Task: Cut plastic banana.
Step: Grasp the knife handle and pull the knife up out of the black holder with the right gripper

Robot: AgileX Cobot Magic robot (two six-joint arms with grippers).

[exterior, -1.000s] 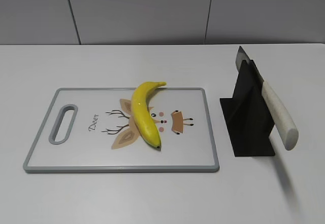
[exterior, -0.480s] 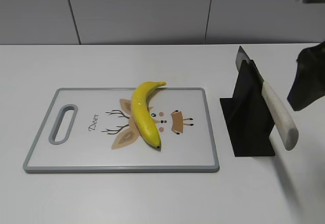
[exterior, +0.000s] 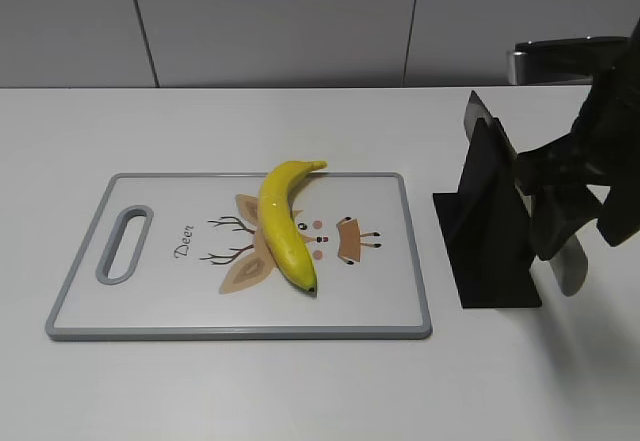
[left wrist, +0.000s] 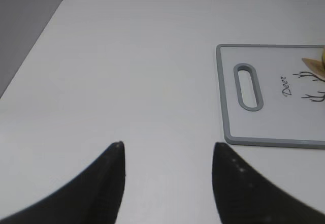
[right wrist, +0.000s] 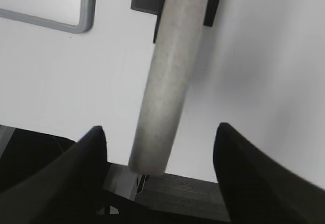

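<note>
The plastic banana (exterior: 284,223) lies curved on the cutting board (exterior: 240,332), stem toward the far edge, dark tip toward me. A knife with a pale handle (exterior: 570,267) leans in a black stand (exterior: 488,236), its blade (exterior: 472,113) sticking out at the top. My right gripper (exterior: 580,229) is open and straddles the handle without touching it. In the right wrist view the handle (right wrist: 172,71) runs between the spread fingers of the right gripper (right wrist: 161,131). My left gripper (left wrist: 168,150) is open and empty above bare table left of the board (left wrist: 222,97).
The board has a grey rim and a slot handle (exterior: 123,244) at its left end, and a printed deer drawing (exterior: 245,261) under the banana. The white table (exterior: 300,391) runs to a grey wall behind. The board's corner shows in the right wrist view (right wrist: 86,21).
My right arm has come in from the upper right and lowered over the knife handle, now covering much of it. The banana, board and knife have not moved.
</note>
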